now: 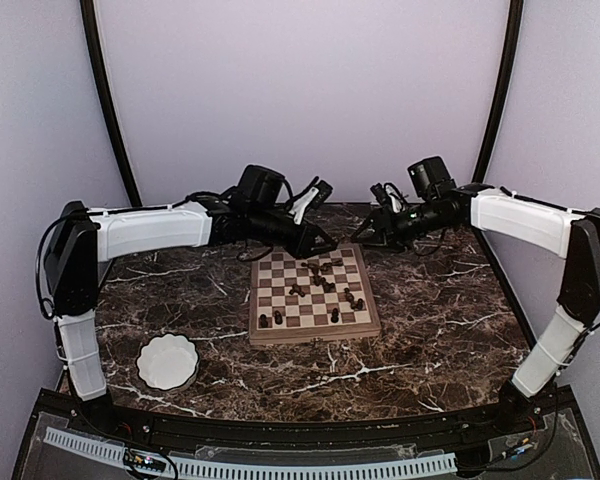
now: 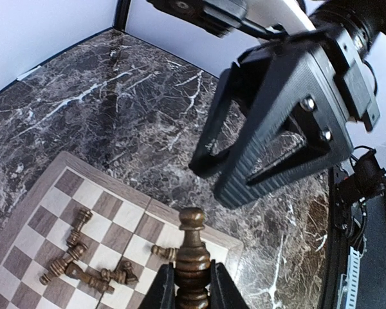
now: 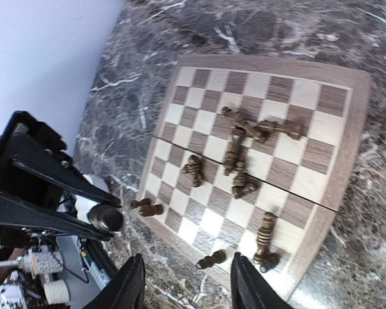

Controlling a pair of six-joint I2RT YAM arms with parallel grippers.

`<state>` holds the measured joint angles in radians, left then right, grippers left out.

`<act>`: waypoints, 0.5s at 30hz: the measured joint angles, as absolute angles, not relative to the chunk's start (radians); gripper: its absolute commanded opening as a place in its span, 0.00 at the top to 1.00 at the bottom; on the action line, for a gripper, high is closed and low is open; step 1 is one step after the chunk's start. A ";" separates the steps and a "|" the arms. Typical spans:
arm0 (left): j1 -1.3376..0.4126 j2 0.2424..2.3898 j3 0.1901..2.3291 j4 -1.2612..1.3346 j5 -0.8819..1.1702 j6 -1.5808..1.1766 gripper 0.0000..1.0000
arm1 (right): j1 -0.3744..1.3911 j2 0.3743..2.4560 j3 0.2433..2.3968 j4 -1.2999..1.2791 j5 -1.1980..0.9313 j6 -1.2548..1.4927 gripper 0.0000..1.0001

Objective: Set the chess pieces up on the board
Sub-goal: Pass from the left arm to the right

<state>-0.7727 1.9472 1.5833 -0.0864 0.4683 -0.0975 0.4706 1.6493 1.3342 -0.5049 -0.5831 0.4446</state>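
Left gripper (image 2: pixel 193 283) is clamped narrowly on one upright held piece (image 2: pixel 193 238), whose round head and collar rise above the fingers while its base is hidden between them and cut off by the lower edge of the left wrist view. From above, this piece cannot be made out against the dark gripper, which hangs over the far edge of the board (image 1: pixel 315 333). Right gripper (image 3: pixel 190 283) stands with its jaws apart and nothing between them, also at the board's far edge, near the far right corner and just beside the left one; only the tips of its two fingers show in its own view. One board lies there, and about ten loose chess pieces (image 3: pixel 235 154) are on it. About four are toppled in a touching cluster just beyond the board's middle, so the exact count cannot be told. Three seem to stand upright along the board's near row. One white scalloped bowl (image 1: pixel 168 361) sits well apart from the board's near left corner, on the dark marble table (image 1: pixel 440 300).
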 measured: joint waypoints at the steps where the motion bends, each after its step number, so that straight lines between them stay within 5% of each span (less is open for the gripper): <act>1: -0.773 1.936 1.565 -0.082 0.477 -0.097 0.88 | 0.467 1.649 1.318 -0.464 -0.629 0.467 0.47; 15: -0.775 1.907 1.482 -0.052 0.549 -0.099 0.88 | 0.488 1.693 1.254 -0.232 -0.919 0.632 0.55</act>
